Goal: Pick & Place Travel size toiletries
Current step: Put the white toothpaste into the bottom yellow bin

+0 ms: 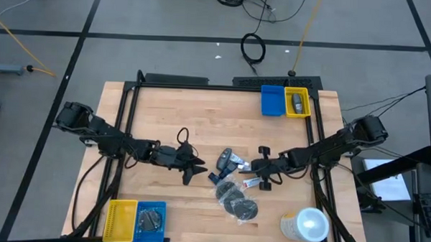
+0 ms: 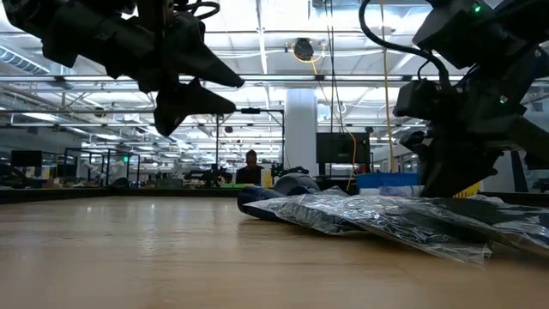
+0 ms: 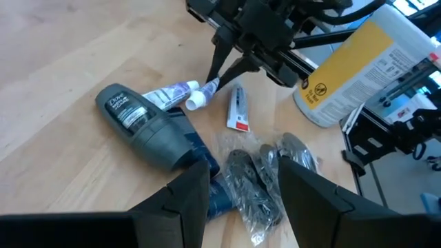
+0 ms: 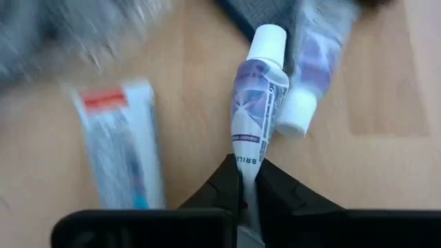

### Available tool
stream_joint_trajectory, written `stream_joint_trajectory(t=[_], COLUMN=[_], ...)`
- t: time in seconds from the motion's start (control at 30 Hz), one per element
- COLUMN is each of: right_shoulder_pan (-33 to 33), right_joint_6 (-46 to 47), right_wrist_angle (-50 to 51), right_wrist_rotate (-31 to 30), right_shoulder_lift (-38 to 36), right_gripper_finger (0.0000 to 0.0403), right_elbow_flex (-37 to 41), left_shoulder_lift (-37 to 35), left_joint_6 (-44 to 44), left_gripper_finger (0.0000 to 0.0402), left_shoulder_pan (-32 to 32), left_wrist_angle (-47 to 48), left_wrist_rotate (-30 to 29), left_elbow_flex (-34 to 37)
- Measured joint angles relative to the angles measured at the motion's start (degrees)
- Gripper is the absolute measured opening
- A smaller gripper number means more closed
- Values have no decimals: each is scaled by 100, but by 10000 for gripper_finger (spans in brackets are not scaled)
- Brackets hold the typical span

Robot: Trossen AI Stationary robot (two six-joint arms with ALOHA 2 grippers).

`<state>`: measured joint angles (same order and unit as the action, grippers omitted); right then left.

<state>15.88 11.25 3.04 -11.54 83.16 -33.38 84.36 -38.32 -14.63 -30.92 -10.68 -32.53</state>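
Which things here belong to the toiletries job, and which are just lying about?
Job:
- purple tube, shut in the right gripper
- second purple tube
- red-ended tube
- grey bottle
- wrapped discs
- left gripper, hovering

Lying about:
- white-lidded cup
- far bins
- near bins

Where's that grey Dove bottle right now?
High view: the Dove bottle lies mid-table between both grippers, beside the wrapped discs and small tubes.

Dark grey bottle (image 3: 141, 124): label reads "Dove". Purple-and-white tube (image 4: 255, 103): partial print "BRILL" legible near its crimped end. Large white-lidded cup (image 3: 358, 65): yellow label carries print too small to read.
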Motion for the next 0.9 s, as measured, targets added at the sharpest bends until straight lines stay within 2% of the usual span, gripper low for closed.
stream_joint_trajectory(t=[0.2, 0.33, 0.5, 0.73, 0.9], right_shoulder_pan=[-2, -4, -4, -4, -4], right_joint_6=[-190, -435, -731, -1222, -1485], right_wrist_angle=[128, 200, 152, 175, 101], right_wrist_rotate=[-46, -59, -85, -620, -819], right_shoulder_lift=[-281, -440, -612, -656, -657], right_gripper_finger=[24, 13, 19, 16, 17], right_elbow_flex=[-344, -650, -1068, -1704, -2058], left_shoulder_lift=[0, -2, -7, -7, -7], left_joint_6=[277, 602, 1000, 1295, 1451], left_gripper_finger=[170, 170, 170, 170, 170], left_shoulder_pan=[0, 0, 4, 4, 11], left_wrist_angle=[-268, -666, -1306, -2004, -2100], left_wrist_rotate=[-184, -391, -517, -669, -1034], left_elbow_flex=[0, 0, -2, -2, -2])
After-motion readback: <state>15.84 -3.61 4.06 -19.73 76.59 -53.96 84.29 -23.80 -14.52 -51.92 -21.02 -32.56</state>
